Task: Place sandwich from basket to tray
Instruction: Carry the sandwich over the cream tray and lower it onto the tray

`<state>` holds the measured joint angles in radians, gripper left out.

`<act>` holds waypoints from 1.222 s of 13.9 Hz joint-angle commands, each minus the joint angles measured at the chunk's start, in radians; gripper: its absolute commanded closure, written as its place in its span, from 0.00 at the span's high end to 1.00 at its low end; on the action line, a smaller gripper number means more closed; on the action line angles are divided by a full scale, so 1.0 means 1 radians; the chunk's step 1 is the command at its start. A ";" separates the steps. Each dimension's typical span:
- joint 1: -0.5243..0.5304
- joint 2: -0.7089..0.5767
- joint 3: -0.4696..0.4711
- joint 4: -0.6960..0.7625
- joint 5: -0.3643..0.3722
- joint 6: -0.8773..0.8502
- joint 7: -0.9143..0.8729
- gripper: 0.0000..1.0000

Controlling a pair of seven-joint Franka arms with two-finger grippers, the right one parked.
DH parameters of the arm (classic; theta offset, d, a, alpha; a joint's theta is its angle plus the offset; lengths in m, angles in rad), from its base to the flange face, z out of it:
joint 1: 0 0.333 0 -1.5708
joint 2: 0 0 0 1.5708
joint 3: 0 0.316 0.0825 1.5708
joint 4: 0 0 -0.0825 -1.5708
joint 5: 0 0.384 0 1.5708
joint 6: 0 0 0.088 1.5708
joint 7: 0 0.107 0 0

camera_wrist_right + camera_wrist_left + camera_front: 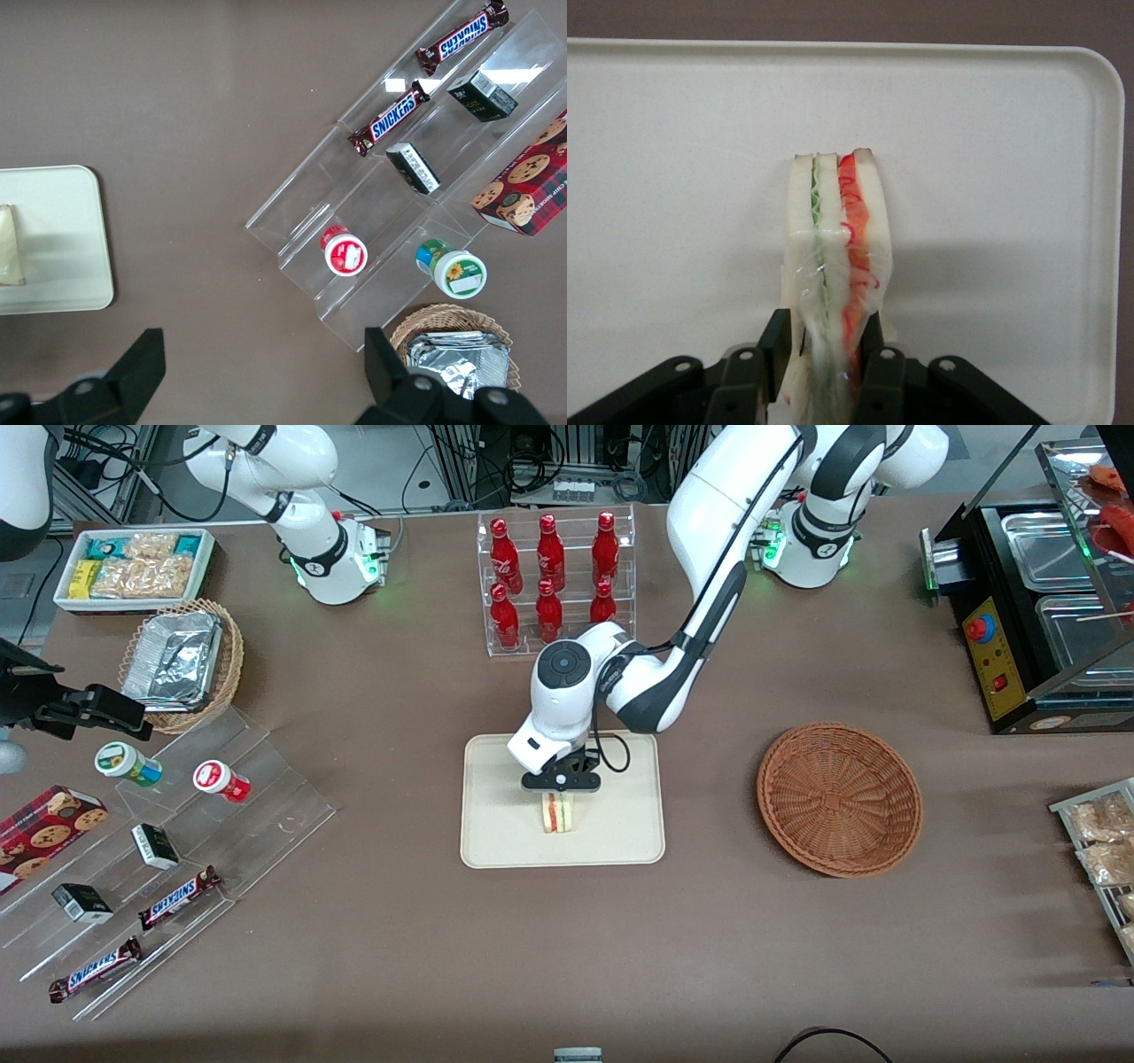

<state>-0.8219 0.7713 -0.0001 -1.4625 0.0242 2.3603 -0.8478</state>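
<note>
sandwich stands on edge on my tray | pincer above pinches it upright for release | basket empty

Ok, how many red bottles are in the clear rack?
6. Three stand on the clear acrylic rack's upper tier. Three stand on the lower tier. The arm may hide others.
</note>
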 commanded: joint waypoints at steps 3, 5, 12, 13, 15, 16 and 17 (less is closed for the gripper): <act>-0.003 -0.069 0.015 -0.029 0.000 -0.021 -0.028 0.99; -0.003 -0.099 0.017 -0.029 -0.001 -0.052 -0.031 0.99; -0.005 -0.292 0.092 -0.030 0.002 -0.306 -0.125 0.99; -0.003 -0.325 0.103 -0.029 0.008 -0.363 -0.149 0.99; -0.005 -0.384 0.155 -0.030 0.013 -0.455 -0.175 0.99; -0.003 -0.411 0.179 -0.032 0.013 -0.486 -0.171 0.99; -0.003 -0.429 0.204 -0.032 0.013 -0.507 -0.169 0.99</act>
<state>-0.8197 0.3998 0.1662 -1.4610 0.0249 1.8912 -0.9934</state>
